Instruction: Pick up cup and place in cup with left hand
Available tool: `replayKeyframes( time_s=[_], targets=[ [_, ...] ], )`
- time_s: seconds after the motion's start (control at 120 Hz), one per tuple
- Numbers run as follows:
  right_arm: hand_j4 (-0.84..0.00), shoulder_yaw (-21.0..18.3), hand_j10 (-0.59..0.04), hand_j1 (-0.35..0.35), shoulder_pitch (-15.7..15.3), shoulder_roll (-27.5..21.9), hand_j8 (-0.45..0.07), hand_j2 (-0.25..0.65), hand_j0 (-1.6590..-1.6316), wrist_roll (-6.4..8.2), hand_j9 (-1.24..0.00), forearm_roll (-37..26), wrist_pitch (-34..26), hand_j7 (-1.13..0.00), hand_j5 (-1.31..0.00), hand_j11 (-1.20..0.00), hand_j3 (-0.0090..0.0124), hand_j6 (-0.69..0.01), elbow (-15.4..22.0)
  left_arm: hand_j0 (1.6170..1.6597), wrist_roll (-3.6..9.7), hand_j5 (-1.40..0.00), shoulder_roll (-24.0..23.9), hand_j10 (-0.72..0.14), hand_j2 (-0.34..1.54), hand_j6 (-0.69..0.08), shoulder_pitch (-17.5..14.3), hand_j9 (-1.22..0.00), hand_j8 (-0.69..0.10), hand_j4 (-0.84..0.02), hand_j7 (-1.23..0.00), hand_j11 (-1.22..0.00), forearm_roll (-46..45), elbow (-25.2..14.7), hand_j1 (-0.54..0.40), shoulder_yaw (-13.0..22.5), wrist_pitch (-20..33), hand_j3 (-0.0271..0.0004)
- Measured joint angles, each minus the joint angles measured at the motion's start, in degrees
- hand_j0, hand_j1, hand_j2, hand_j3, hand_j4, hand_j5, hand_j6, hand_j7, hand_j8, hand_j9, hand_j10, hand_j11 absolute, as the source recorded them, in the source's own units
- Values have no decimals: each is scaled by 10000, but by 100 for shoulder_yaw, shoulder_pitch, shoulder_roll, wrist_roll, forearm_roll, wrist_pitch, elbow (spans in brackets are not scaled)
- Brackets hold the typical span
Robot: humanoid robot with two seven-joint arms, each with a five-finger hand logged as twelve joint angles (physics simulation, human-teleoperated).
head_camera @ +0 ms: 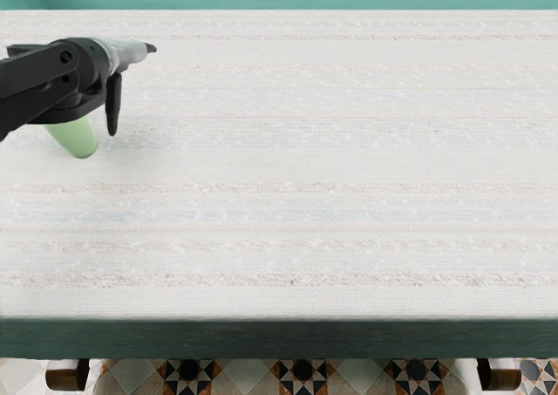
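Note:
My left hand (132, 85) is over the far left part of the table, its arm coming in from the left edge. Its fingers point right and its dark thumb hangs down, well apart from them; no object shows between them. A light green cup (77, 139) shows under the wrist and forearm, left of the thumb. The arm hides the cup's upper part, so its rim and inside cannot be seen. Only this one cup is visible.
The table (305, 168) has a whitish, faintly striped top and a dark green front edge along the bottom of the view. A teal wall rises behind it. The right arm is out of view.

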Motion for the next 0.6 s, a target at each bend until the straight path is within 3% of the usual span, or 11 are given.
replayKeyframes(
  time_s=[0.125, 0.35, 0.458, 0.6],
  targets=[
    [-241, 0, -240, -3203, 0, 0, -241, -48, -16581, 3, -311, 0, 0, -311, -311, -311, 0, -242, 0, 16580, 0, -77, 9, -90, 26, -106, -26, -75, -103, -99, -75, -73, -363, -248, 3445, -55, -1, 0],
    [-241, -1, -240, -3203, -7, 0, -241, -48, -16581, 8, -311, 0, 1, -311, -311, -311, 0, -242, -2, 16580, 0, -29, 371, -49, 18, -66, 0, -26, -63, -56, -27, -25, -1456, -1462, 3483, -312, -84, 0],
    [-241, -2, -240, -3203, -8, 0, -241, -48, -16581, 5, -311, 0, 1, -311, -311, -311, 0, -242, 0, 16580, 0, -19, 1386, -37, 14, -52, 290, -16, -49, -43, -17, -15, -2441, -1952, 3489, -736, -664, 0],
    [-241, -2, -240, -3203, -9, 0, -240, -48, -16581, 3, -311, 0, 0, -311, -311, -311, 0, -241, 1, 16581, 0, -12, 1760, -32, 12, -47, 751, -9, -44, -37, -10, -8, -3582, -2542, 3491, -1065, -1669, 0]
  ],
)
